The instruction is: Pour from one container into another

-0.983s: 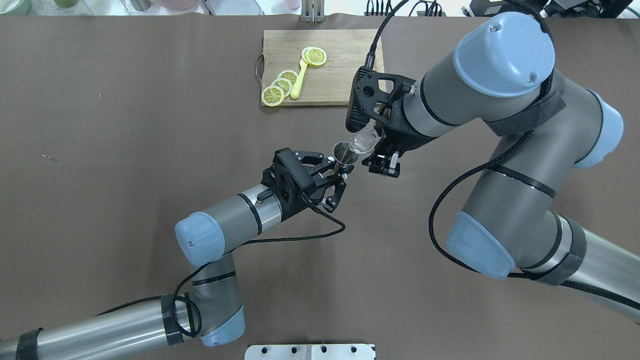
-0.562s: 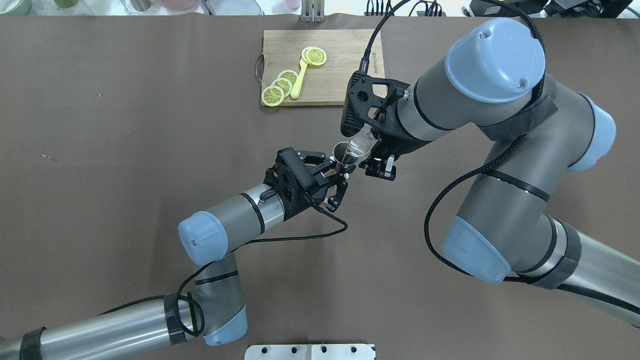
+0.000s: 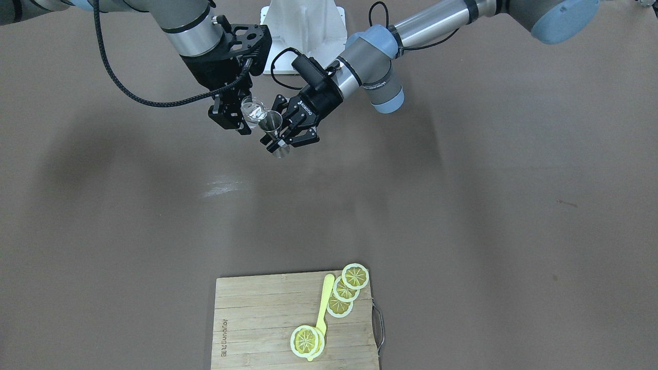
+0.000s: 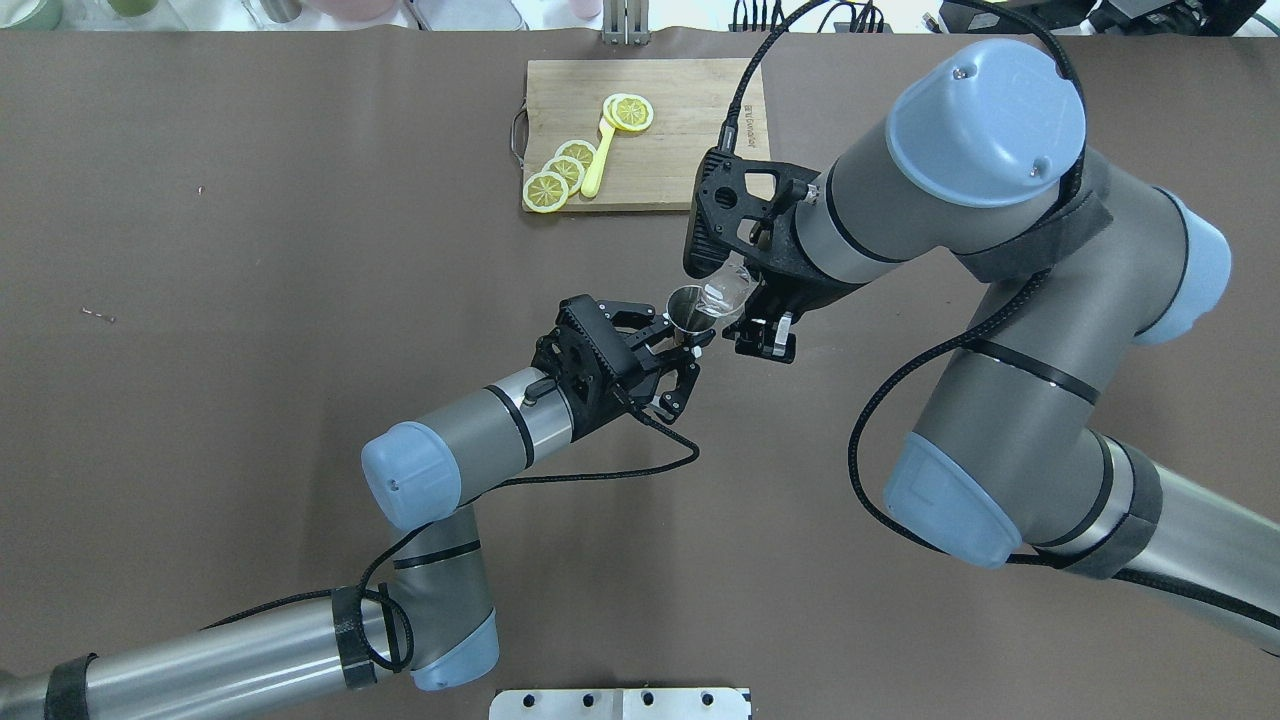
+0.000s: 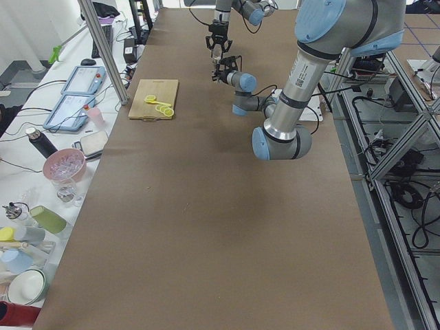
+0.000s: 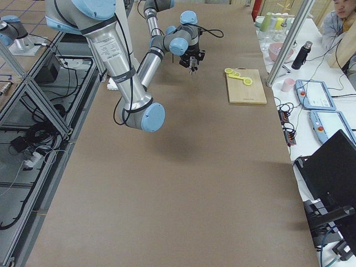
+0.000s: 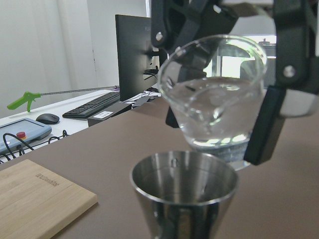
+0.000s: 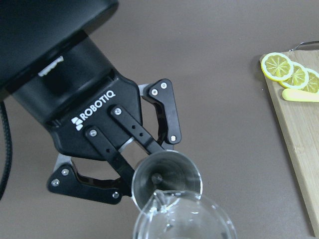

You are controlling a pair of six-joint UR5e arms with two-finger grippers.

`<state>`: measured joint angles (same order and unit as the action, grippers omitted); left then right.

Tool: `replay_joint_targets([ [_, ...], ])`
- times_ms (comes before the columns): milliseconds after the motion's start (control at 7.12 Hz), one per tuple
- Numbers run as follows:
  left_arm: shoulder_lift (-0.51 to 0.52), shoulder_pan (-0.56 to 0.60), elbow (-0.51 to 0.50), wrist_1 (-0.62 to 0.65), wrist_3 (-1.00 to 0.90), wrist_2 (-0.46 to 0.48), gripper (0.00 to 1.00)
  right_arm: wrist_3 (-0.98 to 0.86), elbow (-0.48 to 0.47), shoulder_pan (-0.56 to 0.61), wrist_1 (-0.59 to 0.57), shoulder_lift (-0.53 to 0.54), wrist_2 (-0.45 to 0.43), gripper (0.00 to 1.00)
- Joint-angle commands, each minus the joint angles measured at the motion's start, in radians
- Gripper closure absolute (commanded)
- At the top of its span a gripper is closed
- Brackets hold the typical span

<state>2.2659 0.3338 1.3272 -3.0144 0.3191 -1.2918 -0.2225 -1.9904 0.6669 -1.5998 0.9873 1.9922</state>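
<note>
My right gripper is shut on the small clear glass, which is tilted with its lip over the jigger's mouth. The left wrist view shows clear liquid inside the glass and no stream leaving it. The silver jigger stands upright above the table, with my left gripper shut on its waist. In the right wrist view the glass's spout overlaps the jigger's rim. The front view shows the glass and the jigger touching or nearly touching.
A wooden cutting board lies at the far side of the table, just beyond the right gripper. On it are lemon slices and a yellow spoon. Brown table surface stretches out to the left.
The right gripper has stayed nearly in place with the glass, keeping its lip over the jigger. The left arm has crept a little to the right, still holding the jigger.
</note>
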Motion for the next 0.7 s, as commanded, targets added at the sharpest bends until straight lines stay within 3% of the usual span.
replay_joint_targets([
  [0, 0.000, -0.001, 0.000, 0.000, 0.000, 0.000, 1.00, -0.003, -0.002, 0.003, -0.003, 0.005, 0.002, 1.00],
  [562, 0.003, -0.001, -0.002, 0.003, 0.000, 0.000, 1.00, -0.023, -0.005, 0.007, -0.044, 0.007, 0.002, 1.00],
])
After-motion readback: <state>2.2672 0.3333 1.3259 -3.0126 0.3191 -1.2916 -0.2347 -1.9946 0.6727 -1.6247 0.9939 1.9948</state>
